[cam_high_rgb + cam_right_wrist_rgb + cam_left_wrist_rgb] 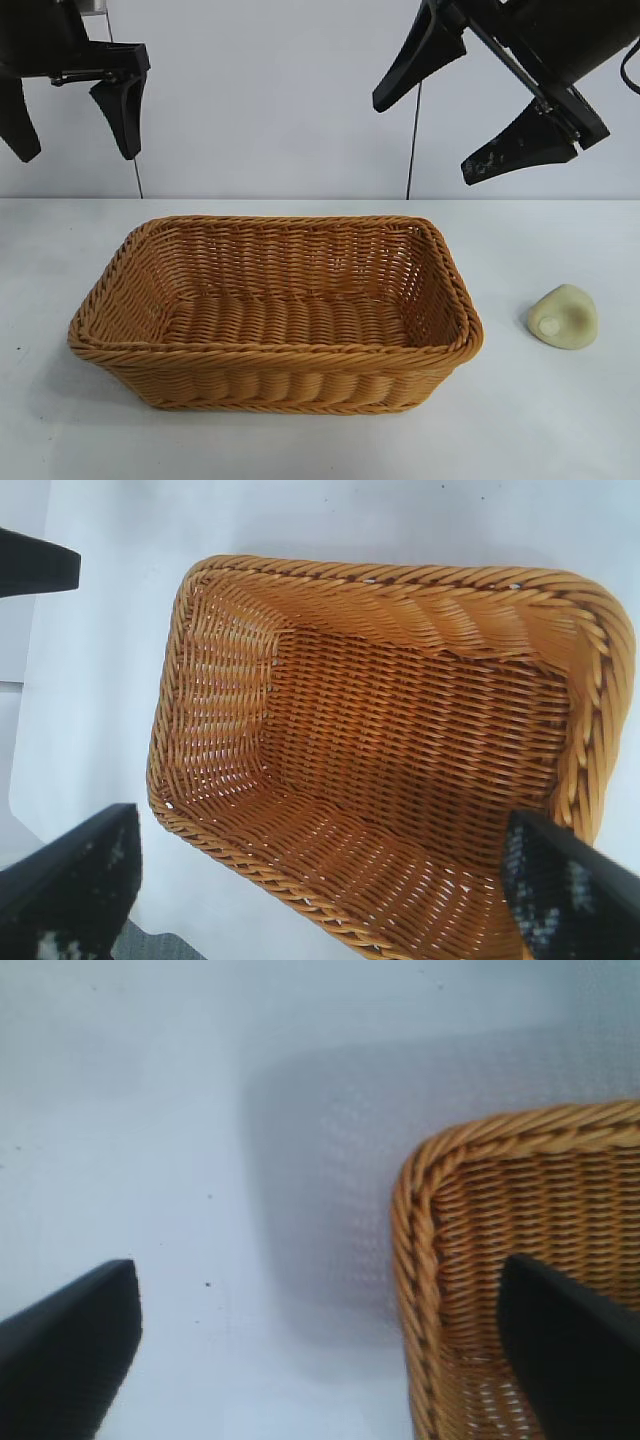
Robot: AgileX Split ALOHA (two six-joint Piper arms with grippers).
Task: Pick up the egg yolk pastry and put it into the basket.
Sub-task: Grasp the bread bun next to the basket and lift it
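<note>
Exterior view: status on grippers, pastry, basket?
Left gripper and right gripper open, raised, empty. Pale cream-yellow egg yolk pastry on white table, right of orange-brown wicker basket, apart. Nothing in the way.

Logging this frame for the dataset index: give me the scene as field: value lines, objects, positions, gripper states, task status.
basket: centre of the table, upright, nothing inside
egg yolk pastry: on the table beside the basket's right end, apart from it
left gripper: open, holds nothing, raised above the basket's left end
right gripper: open, holds nothing, raised above the basket's right part, angled down
contact: neither gripper touches anything
task status: pastry not yet picked up
</note>
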